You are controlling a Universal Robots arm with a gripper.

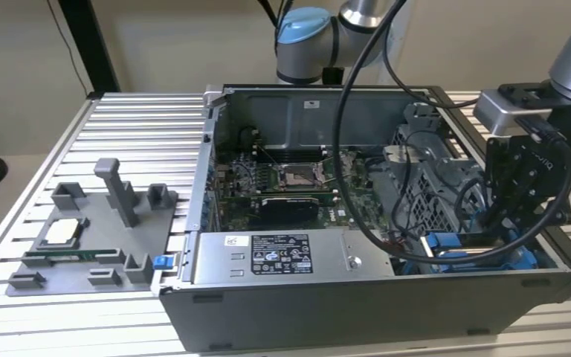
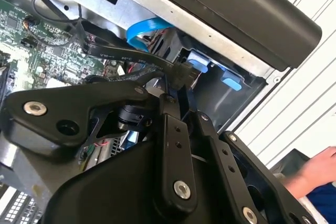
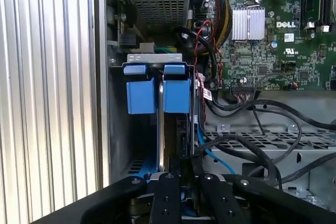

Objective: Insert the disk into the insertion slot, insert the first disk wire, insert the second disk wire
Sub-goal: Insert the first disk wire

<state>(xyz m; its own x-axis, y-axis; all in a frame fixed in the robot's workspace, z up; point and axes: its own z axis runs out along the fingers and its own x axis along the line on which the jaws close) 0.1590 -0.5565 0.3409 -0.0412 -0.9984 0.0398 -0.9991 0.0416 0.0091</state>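
Gripper (image 2: 182,102) is clamped on the black wire connector (image 2: 181,73), just beside the disk (image 3: 160,124), seated in the insertion slot (image 3: 116,129). We keep the connector square to the disk's edge and press straight, without side load.

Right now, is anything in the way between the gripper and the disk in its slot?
Nothing visible. In the first wrist view the disk stands edge-on in the slot, straight ahead of the gripper. Its jaws are closed on a black wire; the loose cables lie off to one side, over the cage.
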